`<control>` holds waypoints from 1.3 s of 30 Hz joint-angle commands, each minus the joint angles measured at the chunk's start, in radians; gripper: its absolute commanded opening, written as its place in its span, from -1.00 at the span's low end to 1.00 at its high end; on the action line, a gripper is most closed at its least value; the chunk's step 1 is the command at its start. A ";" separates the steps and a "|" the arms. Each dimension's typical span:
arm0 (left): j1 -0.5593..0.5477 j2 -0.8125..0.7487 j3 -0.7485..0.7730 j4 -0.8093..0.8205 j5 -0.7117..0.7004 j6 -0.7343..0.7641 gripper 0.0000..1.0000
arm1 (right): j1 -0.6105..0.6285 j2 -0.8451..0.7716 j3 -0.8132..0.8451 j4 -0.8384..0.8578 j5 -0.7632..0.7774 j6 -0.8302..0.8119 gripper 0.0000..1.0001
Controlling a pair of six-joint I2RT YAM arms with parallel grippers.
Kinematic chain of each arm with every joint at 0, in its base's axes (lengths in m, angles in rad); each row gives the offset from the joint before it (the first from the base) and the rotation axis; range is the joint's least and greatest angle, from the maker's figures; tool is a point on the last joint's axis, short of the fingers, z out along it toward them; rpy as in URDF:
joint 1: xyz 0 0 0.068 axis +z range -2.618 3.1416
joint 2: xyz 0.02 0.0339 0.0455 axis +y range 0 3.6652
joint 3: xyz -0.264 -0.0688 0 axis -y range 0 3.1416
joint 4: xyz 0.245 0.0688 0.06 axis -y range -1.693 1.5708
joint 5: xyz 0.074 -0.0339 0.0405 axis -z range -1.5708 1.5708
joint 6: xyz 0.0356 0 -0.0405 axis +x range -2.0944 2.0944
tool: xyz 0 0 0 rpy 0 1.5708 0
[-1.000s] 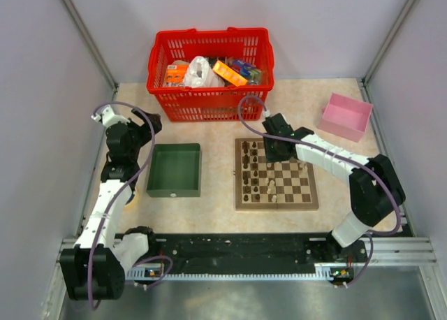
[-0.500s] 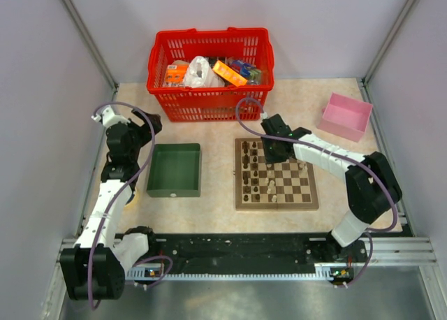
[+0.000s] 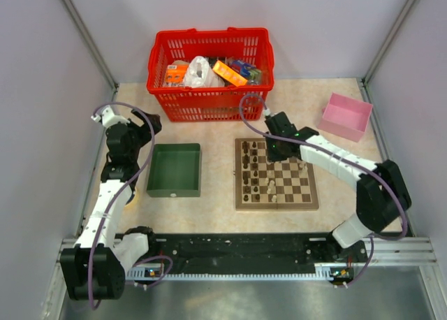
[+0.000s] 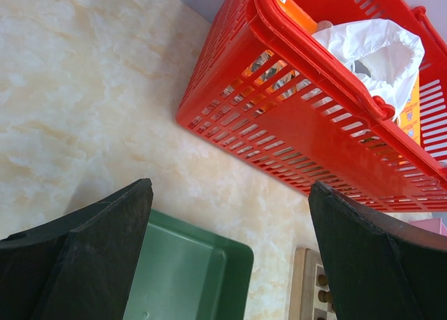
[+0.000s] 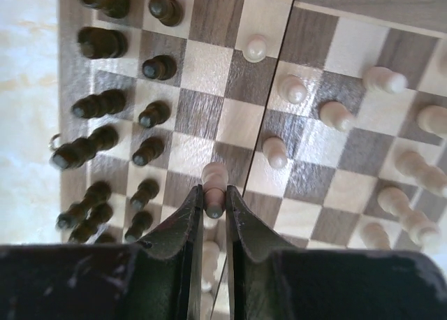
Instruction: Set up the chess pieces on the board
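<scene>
The board (image 3: 276,205) lies right of centre, and in the right wrist view its squares (image 5: 199,114) fill the picture. Dark chess pieces (image 5: 105,44) stand in two columns along its left side (image 3: 250,168). Pale pieces (image 5: 335,114) are scattered over the right half. My right gripper (image 5: 214,198) hangs over the board's far left part (image 3: 274,151), shut on a pale pawn (image 5: 214,175) whose head pokes out past the fingertips. My left gripper (image 4: 230,187) is open with nothing between its fingers, held above the table near the tray's far left corner (image 3: 140,130).
A green tray (image 3: 173,170) sits left of the board, its corner below my left gripper (image 4: 188,278). A red basket (image 3: 209,96) of packets stands at the back (image 4: 314,145). A pink box (image 3: 346,116) is at the back right. Grey walls enclose the table.
My right gripper's fingers have closed on the pale pawn, and the right arm has shifted slightly over the board. The left arm has not moved.
</scene>
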 commanded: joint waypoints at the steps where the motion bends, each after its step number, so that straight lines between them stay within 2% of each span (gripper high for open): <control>1: 0.005 -0.006 -0.003 0.033 0.003 0.002 0.97 | -0.005 -0.204 0.004 -0.043 0.050 0.006 -0.81; 7: 0.006 -0.003 -0.004 0.039 0.008 -0.001 0.97 | -0.032 -0.402 -0.137 -0.139 0.095 0.086 -0.81; 15: 0.006 -0.011 -0.013 0.050 0.023 -0.013 0.97 | -0.072 -0.554 -0.272 -0.217 0.101 0.187 -0.80; 24: 0.005 -0.014 -0.013 0.050 0.028 -0.013 0.98 | -0.146 -0.562 -0.324 -0.228 0.135 0.199 -0.78; 30: 0.006 -0.012 -0.007 0.049 0.028 -0.011 0.98 | -0.235 -0.547 -0.355 -0.172 0.073 0.176 -0.78; 39: 0.006 -0.008 -0.006 0.050 0.028 -0.013 0.98 | -0.265 -0.502 -0.392 -0.086 0.043 0.169 -0.78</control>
